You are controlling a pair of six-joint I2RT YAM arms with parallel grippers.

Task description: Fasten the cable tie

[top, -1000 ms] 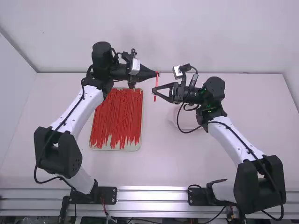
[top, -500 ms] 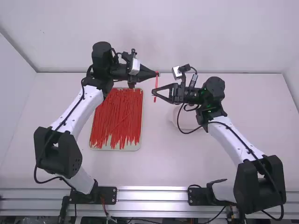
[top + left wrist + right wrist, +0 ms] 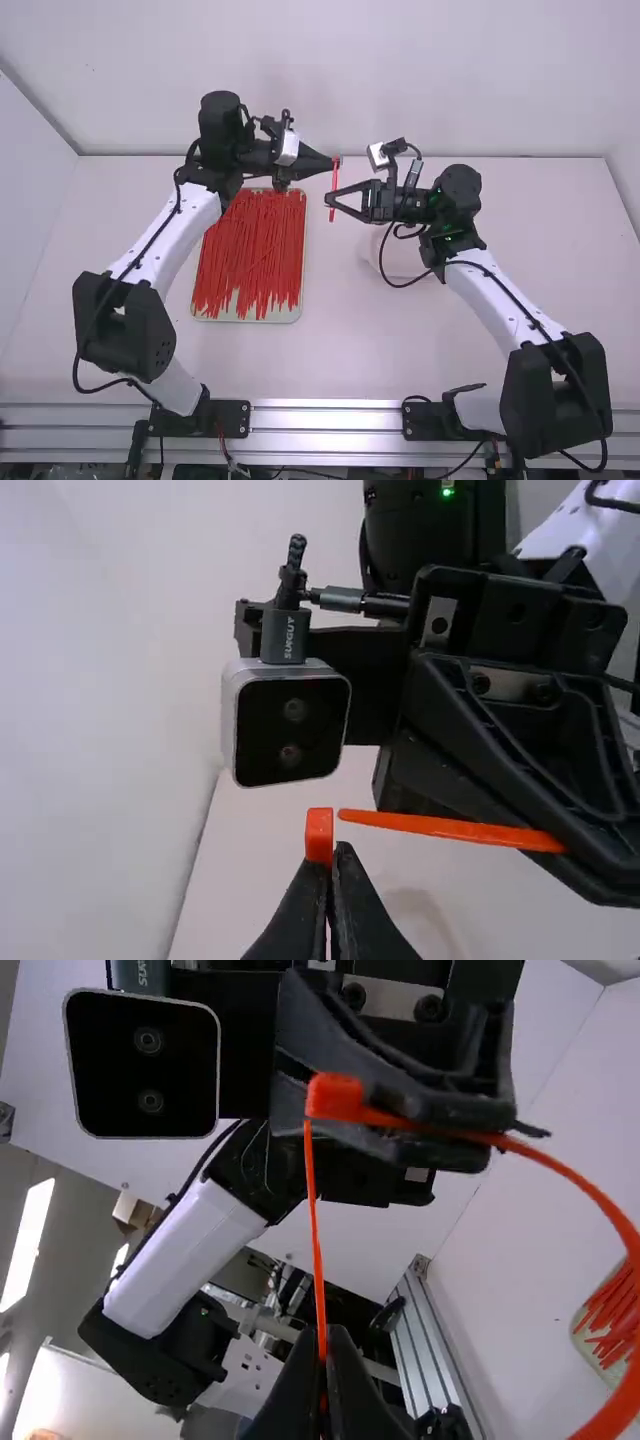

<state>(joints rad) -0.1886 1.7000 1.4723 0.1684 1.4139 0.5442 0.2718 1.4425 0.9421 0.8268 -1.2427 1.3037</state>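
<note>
Misalignment is the main risk: your left pincer (image 3: 329, 158) is closed on the head of the cable tie (image 3: 334, 176), your right pincer (image 3: 329, 201) closed on its strap, both raised above the bench (image 3: 330, 330). If the strap twists or slips, the tip could miss the head's slot.

Red cable tie (image 3: 333, 179), approx. vertical, midair

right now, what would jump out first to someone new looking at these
A single red cable tie is held in the air above the far middle of the table: the left gripper is shut on its head, the right gripper on its strap. Below the left arm, a tray holds a dense spread of red ties.
</note>
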